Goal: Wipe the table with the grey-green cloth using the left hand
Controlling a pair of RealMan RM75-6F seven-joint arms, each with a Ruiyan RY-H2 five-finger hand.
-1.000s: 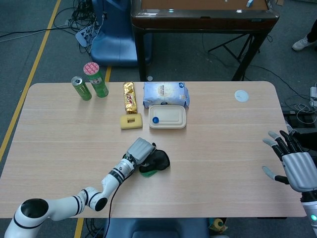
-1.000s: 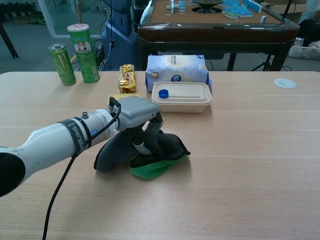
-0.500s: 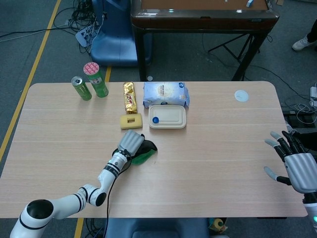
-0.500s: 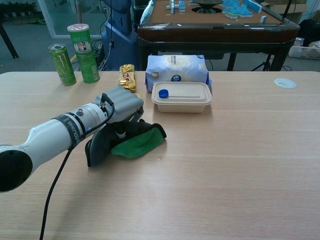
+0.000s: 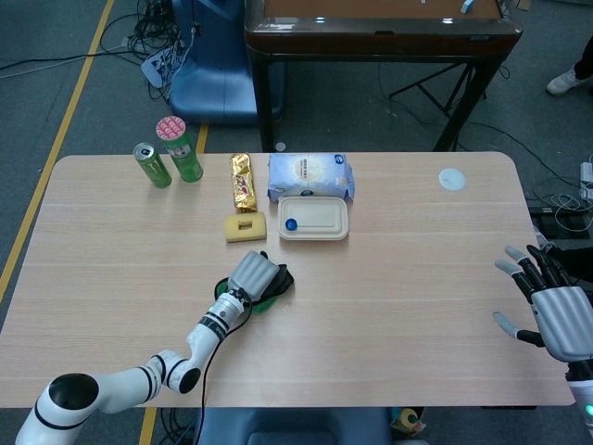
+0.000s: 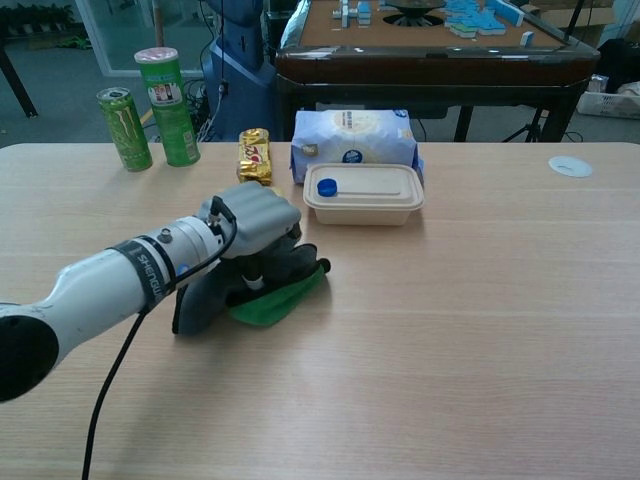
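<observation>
Your left hand presses down on the crumpled grey-green cloth, fingers clenched over it, on the light wooden tabletop just before the beige lidded container. Your right hand hovers off the edge, fingers spread, released.

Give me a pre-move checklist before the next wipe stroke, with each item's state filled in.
1. Left robot hand on the cloth: ok.
2. Cloth flat on the table: not ok, it is bunched.
3. Lunch box apart from the cloth: ok, though near.
4. Sponge clear of the hand: ok, just beyond it.
5. Right robot hand away from the wiping area: ok, open at the table's edge.
6. Pressure on the cloth: cannot tell.
</observation>
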